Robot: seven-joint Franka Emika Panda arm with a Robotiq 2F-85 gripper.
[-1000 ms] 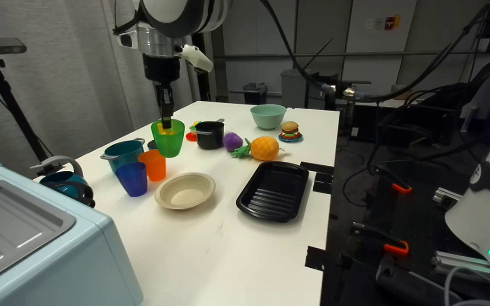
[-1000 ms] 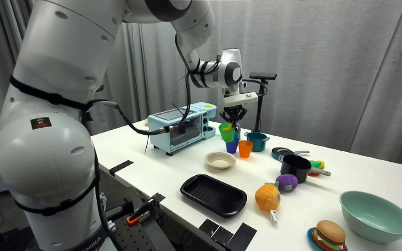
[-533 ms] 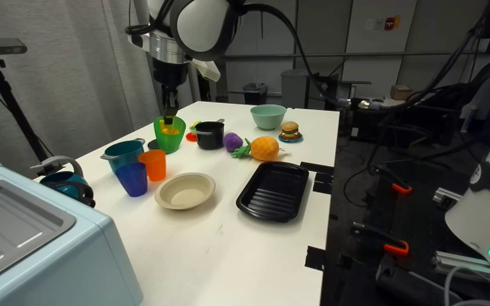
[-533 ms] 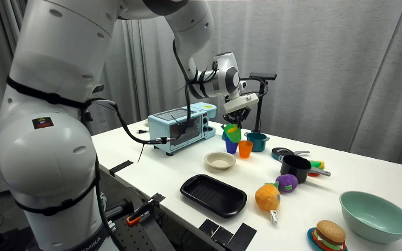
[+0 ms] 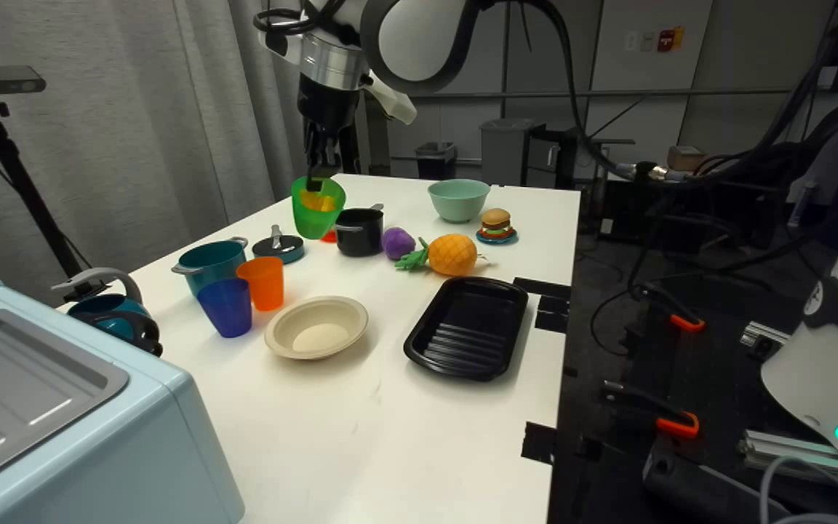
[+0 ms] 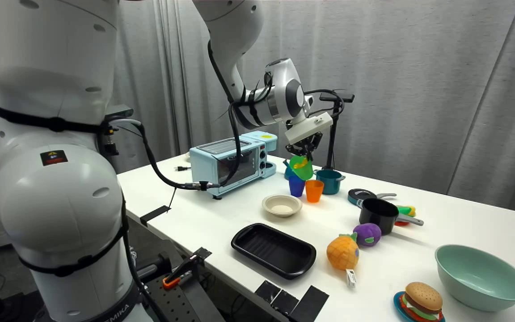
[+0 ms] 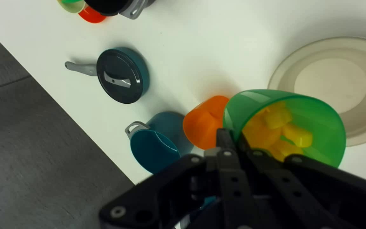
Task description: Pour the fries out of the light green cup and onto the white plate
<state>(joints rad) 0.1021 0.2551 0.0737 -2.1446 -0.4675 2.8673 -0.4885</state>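
The light green cup (image 7: 324, 135) is held up off the table, its mouth facing the wrist camera. My gripper (image 7: 233, 138) is shut on the cup's wall, one finger inside the rim and one outside. Yellow-orange fries (image 7: 273, 121) lie inside the cup, and they show through it in both exterior views. The cup (image 6: 301, 169) leans, its base toward the lower right in that exterior view. On the table, the white plate (image 5: 317, 336) holds nothing. In the wrist view the plate (image 7: 332, 84) is partly hidden behind the cup.
Close to the plate stand an orange cup (image 5: 265, 284) and a blue cup (image 5: 228, 307). A teal pot (image 7: 154, 149) and a lidded pan (image 7: 122, 76) are nearby. A black tray (image 5: 466, 327), toy pineapple (image 5: 453, 255) and toaster oven (image 6: 233, 163) are farther off.
In both exterior views the gripper and cup have moved right, and the cup has tipped over more. The fries have stayed inside it. The plate and the other objects have not moved.
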